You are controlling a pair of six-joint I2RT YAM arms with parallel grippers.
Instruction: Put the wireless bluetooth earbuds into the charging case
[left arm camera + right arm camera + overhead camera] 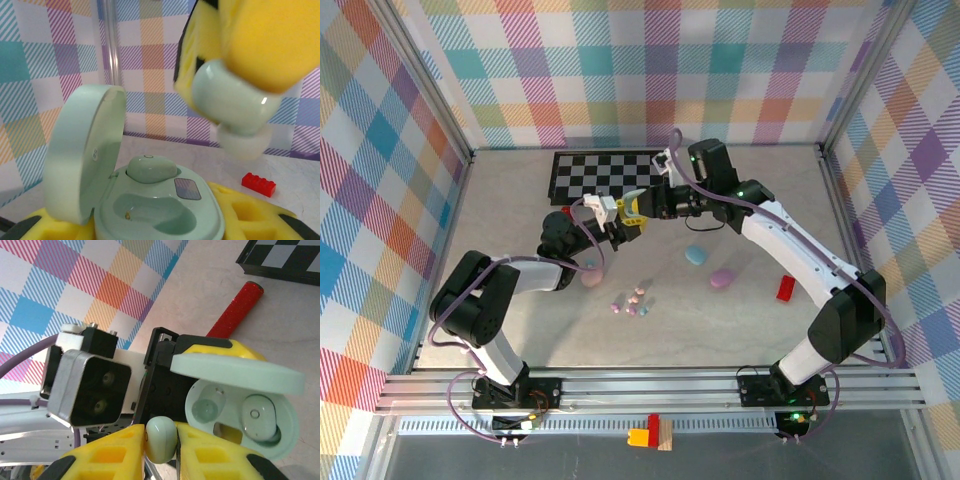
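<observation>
My left gripper (160, 231) is shut on the base of a mint-green charging case (205, 220), whose lid (85, 150) stands open to the left. One mint earbud (151, 169) sits in the far well; the near well (150, 212) is empty. My right gripper (161, 442) is shut on a second mint earbud (161, 440), which hangs above and to the right of the case (232, 102). In the top view both grippers meet above mid-table, left (623, 232) and right (635, 204). Several tiny pastel earbuds (632, 302) lie loose on the table.
Closed pebble cases lie on the table: pink (590, 277), blue (696, 254) and lilac-pink (722, 278). A red block (786, 288) sits to the right, a checkerboard (605, 172) at the back. A red glittery stick (235, 315) lies beneath the grippers. Plaid walls enclose the table.
</observation>
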